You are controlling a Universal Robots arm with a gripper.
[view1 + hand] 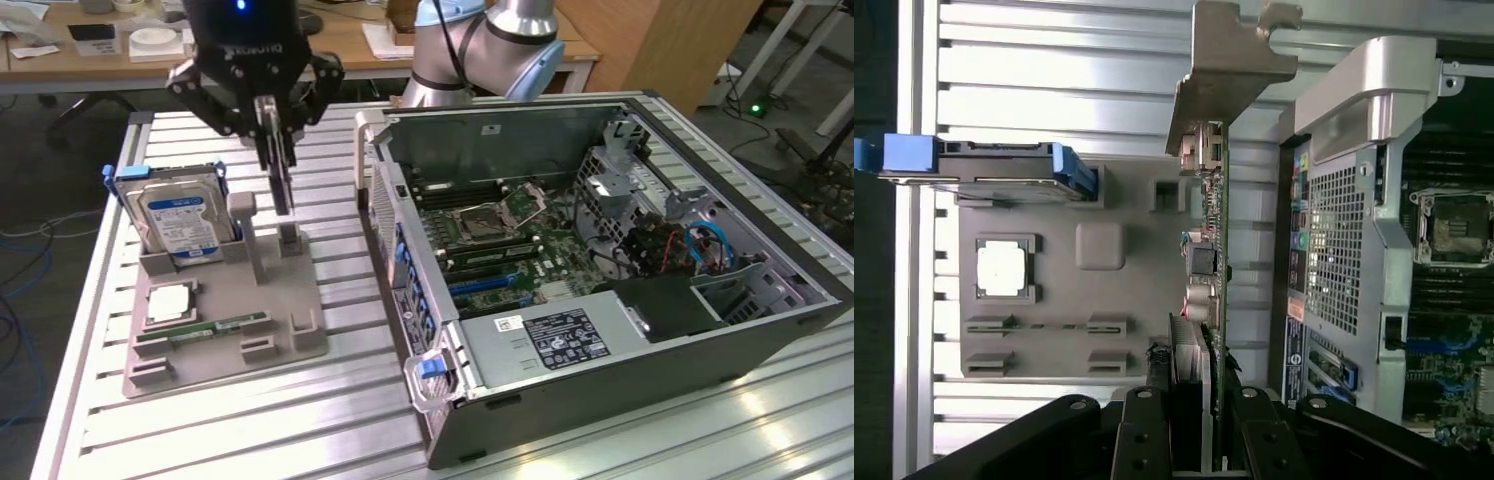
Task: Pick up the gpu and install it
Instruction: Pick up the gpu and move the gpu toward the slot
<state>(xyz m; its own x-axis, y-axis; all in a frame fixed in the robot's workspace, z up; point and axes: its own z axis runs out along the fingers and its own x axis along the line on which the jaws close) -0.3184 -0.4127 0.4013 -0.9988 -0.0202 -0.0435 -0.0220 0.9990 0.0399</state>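
Observation:
The gpu (279, 165) hangs edge-on from my gripper (274, 128), which is shut on its upper edge. In the wrist view the gpu (1215, 250) runs as a thin green board away from the fingers (1144, 430), with its silver end bracket (1229, 70) at the far end. The card sits over the upright slot post (288, 243) of the grey holder tray (220, 345), its lower end just above the post. It is to the exterior view's left of the open computer case (601, 260), whose motherboard (507, 245) lies exposed.
On the grey tray stand a silver hard drive with a blue label (180, 222), a square CPU chip (171, 302) and a narrow memory stick (220, 326). The case's perforated side wall (1339, 250) is close beside the card. Everything rests on a slatted metal table (240, 430).

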